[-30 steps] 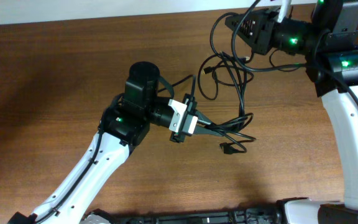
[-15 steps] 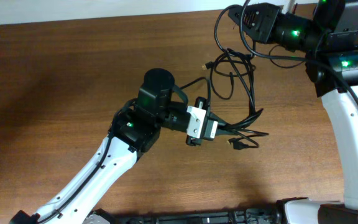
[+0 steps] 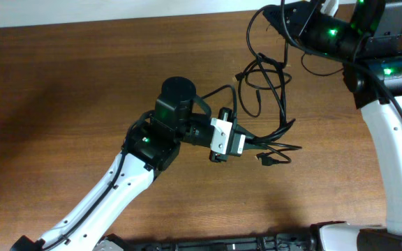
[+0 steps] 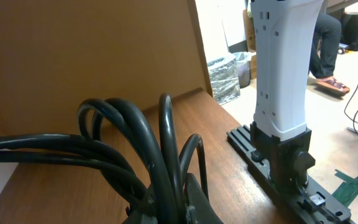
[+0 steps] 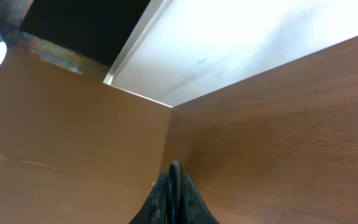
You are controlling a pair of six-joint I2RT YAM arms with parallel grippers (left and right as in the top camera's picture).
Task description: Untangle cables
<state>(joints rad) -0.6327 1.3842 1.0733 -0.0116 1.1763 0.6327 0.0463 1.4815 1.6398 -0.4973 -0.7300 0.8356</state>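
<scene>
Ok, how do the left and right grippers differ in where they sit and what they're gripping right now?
The left gripper sits over the middle of the table; the right gripper is at its far edge. The left jaws clamp a bunch of several strands of the cables; the right jaws seem to pinch just one or two at the tangle's top. Shared: both are shut on the cables, which span between them.
</scene>
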